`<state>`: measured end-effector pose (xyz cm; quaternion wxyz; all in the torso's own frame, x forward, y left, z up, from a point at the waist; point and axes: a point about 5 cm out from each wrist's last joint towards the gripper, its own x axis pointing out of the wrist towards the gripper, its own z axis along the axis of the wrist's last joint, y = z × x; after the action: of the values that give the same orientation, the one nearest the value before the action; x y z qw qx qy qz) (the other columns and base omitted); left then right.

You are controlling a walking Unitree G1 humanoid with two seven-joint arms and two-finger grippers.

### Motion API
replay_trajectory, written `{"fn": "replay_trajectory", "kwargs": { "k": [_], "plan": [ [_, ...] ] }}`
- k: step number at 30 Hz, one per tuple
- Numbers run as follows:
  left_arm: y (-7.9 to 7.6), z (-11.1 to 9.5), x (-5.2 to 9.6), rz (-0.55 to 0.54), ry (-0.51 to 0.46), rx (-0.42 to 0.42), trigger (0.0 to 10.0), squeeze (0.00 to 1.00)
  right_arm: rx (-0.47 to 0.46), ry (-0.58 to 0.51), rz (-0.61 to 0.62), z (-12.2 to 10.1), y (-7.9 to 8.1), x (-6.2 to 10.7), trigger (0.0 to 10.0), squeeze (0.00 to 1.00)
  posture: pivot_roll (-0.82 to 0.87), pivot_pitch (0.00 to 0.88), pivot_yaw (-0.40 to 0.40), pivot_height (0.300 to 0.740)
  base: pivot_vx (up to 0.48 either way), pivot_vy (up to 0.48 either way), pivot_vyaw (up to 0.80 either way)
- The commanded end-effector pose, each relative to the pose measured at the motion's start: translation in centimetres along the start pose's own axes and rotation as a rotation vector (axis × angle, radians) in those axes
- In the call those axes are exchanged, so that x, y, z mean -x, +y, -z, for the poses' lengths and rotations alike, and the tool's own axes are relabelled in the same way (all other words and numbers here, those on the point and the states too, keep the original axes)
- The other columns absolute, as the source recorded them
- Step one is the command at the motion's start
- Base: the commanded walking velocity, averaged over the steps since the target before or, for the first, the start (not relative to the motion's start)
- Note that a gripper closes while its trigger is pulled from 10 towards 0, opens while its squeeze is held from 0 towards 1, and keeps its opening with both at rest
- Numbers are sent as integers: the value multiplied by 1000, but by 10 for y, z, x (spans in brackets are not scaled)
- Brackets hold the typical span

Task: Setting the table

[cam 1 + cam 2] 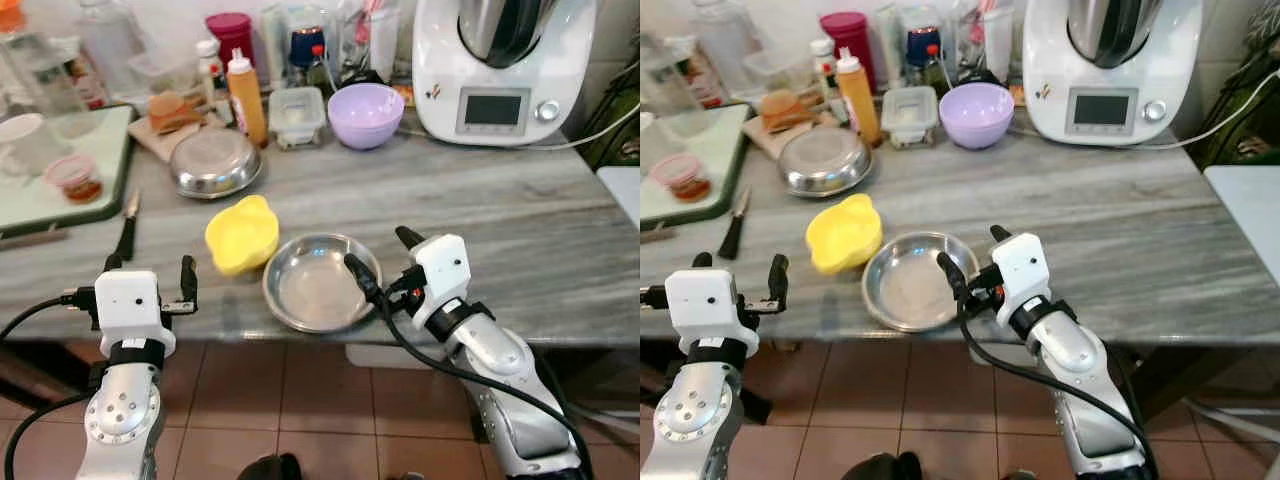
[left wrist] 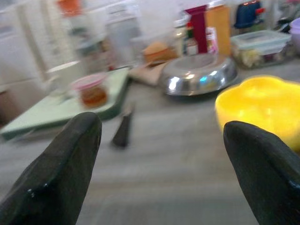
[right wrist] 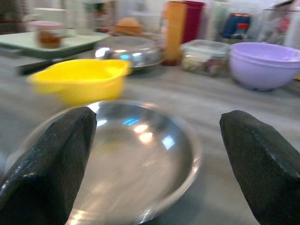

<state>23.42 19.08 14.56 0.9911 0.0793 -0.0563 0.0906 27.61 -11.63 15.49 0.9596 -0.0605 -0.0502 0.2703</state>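
A shallow steel plate [image 1: 315, 283] lies at the front edge of the grey marble counter [image 1: 520, 240]. A yellow bowl [image 1: 242, 233] touches its left rim. My right gripper [image 1: 380, 250] is open at the plate's right side, one finger over the rim and the other outside it, holding nothing. In the right wrist view the steel plate [image 3: 136, 154] lies just ahead between the fingers [image 3: 47, 164]. My left gripper [image 1: 150, 265] is open at the counter's front edge, left of the yellow bowl [image 2: 262, 105], and holds nothing. A black-handled knife [image 1: 127, 232] lies just beyond it.
Farther back are an upturned steel bowl [image 1: 215, 162], a purple bowl [image 1: 365, 113], an orange bottle [image 1: 246, 97], a lidded box [image 1: 297, 112] and a white kitchen machine [image 1: 500, 65]. A green tray [image 1: 110, 170] with a cup and a jar sits at the left.
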Motion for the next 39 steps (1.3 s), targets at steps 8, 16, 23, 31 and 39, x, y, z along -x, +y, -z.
{"fn": "replay_trajectory", "kwargs": {
  "k": [8,16,23,31,39],
  "plan": [
    [5,6,-1,-21,39,-21,10000,0,-2,11,8,3,1,0,10000,0,-64,78,84,740,-360,0,0],
    [4,6,-2,-18,41,-25,10000,0,0,8,15,2,0,0,10000,0,-64,78,84,740,-359,0,0],
    [0,5,-3,1,26,-22,10000,0,2,7,21,3,0,-1,10000,0,-64,78,84,740,-148,0,0],
    [-4,4,-5,17,25,23,10000,0,9,4,18,2,2,-2,10000,0,-65,81,88,740,0,0,0],
    [-10,4,-6,38,21,49,10000,0,23,2,10,2,2,-2,10000,0,-65,81,85,740,0,0,0]
  ]
}}
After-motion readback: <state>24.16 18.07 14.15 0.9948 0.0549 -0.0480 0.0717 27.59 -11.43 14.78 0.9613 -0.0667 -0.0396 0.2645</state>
